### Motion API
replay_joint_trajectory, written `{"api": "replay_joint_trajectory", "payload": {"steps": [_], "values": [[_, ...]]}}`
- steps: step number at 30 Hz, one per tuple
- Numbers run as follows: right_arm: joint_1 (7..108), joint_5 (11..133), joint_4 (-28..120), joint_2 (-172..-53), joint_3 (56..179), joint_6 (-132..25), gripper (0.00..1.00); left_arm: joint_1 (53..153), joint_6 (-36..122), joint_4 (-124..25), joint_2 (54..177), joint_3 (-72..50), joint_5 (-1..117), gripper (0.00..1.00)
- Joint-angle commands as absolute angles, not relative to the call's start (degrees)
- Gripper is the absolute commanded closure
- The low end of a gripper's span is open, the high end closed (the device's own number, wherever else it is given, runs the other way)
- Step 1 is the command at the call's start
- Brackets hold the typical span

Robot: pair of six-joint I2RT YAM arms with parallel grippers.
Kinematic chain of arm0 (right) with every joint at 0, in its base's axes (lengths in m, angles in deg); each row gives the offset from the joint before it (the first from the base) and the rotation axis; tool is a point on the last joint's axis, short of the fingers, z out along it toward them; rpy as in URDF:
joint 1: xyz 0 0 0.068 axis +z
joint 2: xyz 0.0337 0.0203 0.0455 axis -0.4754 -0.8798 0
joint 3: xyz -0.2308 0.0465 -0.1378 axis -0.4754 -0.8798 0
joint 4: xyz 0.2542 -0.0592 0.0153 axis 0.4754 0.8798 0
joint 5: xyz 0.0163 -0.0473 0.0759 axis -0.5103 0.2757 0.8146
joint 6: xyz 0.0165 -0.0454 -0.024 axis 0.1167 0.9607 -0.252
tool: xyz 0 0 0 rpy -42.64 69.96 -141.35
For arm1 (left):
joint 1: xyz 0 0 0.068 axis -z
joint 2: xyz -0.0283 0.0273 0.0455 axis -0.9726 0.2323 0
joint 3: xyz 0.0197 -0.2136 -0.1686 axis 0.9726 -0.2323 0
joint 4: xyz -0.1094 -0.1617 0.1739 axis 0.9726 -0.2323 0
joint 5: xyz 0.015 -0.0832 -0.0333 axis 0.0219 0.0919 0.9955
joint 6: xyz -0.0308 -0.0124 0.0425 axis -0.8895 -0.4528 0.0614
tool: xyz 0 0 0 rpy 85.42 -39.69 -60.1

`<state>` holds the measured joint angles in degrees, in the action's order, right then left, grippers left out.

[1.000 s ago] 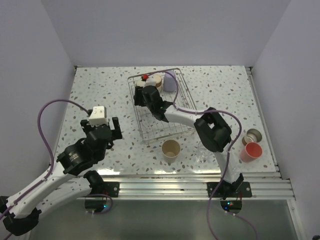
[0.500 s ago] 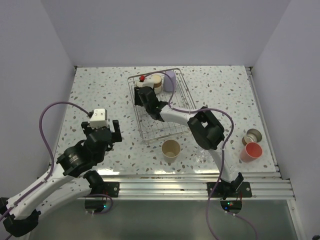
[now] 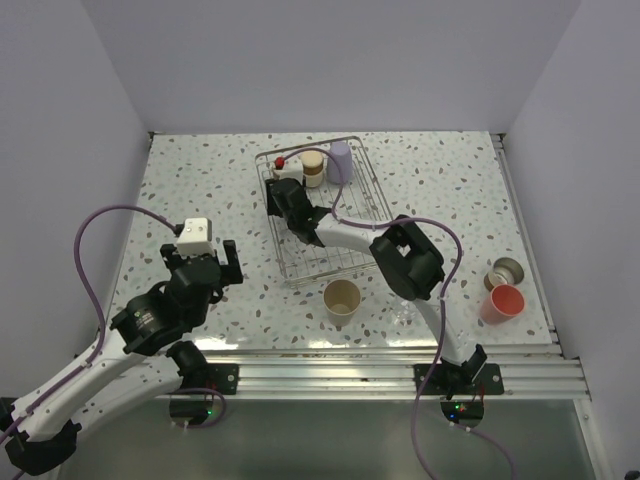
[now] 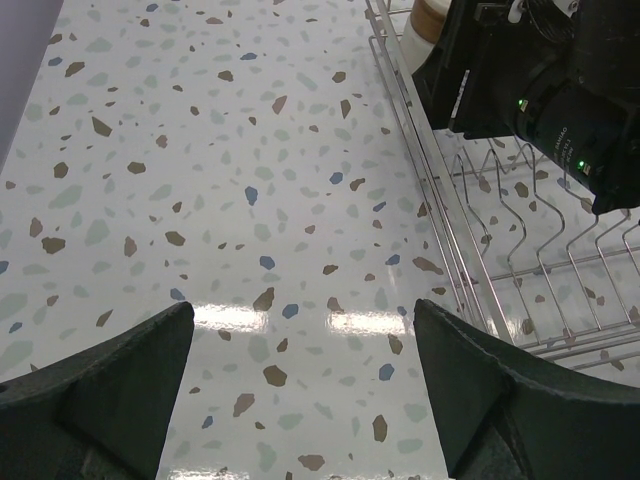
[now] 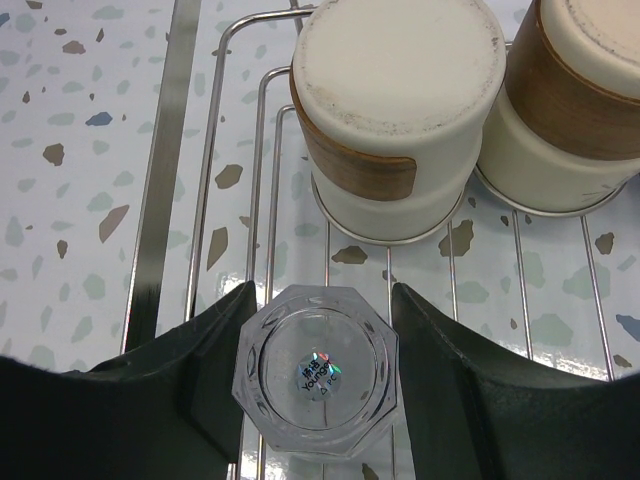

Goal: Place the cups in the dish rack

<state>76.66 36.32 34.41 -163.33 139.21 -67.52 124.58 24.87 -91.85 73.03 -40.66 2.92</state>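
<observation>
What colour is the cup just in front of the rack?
The cup is beige; the top view shows it best.

The counter point(image 4: 250, 200) is showing a glossy, speckled, stone-like finish and is reflecting lamp glare. The dish rack point(image 4: 445, 250) is gleaming as thin polished metal wire. The glass cup point(image 5: 316, 368) is looking clear, faceted and shiny. The banded cup point(image 5: 397, 110) and its neighbour point(image 5: 590, 90) are showing matt cream surfaces with smooth brown bands. The left tool point(image 4: 300, 310) and the right tool point(image 5: 320, 300) are looking like matt black plastic.
</observation>
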Motion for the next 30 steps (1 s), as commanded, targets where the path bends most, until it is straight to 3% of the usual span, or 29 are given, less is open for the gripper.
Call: {"api": "replay_joint_trajectory", "payload": {"steps": [1, 2, 5, 8, 26, 30], "values": [[76.9, 35.2, 35.7, -163.6, 140.9, -67.4, 0.75, 124.4, 24.6, -89.7, 72.7, -40.9, 2.7, 0.06], [76.9, 35.4, 35.8, -163.4, 140.9, -67.4, 0.65, 124.5, 24.7, -89.6, 72.7, -40.9, 2.7, 0.06], [76.9, 35.6, 35.9, -163.0, 140.7, -67.5, 0.46, 124.4, 24.7, -89.6, 72.8, -40.9, 2.8, 0.06], [77.0, 35.5, 35.8, -162.0, 140.4, -67.4, 0.36, 124.4, 24.7, -89.6, 72.7, -40.9, 2.7, 0.06], [77.3, 36.1, 33.7, -151.5, 135.8, -65.7, 0.02, 124.4, 24.6, -89.6, 74.1, -41.0, 2.0, 0.06], [77.3, 36.5, 33.4, -147.8, 134.3, -65.4, 0.02, 124.4, 24.5, -89.8, 74.6, -40.9, 1.7, 0.06]]}}
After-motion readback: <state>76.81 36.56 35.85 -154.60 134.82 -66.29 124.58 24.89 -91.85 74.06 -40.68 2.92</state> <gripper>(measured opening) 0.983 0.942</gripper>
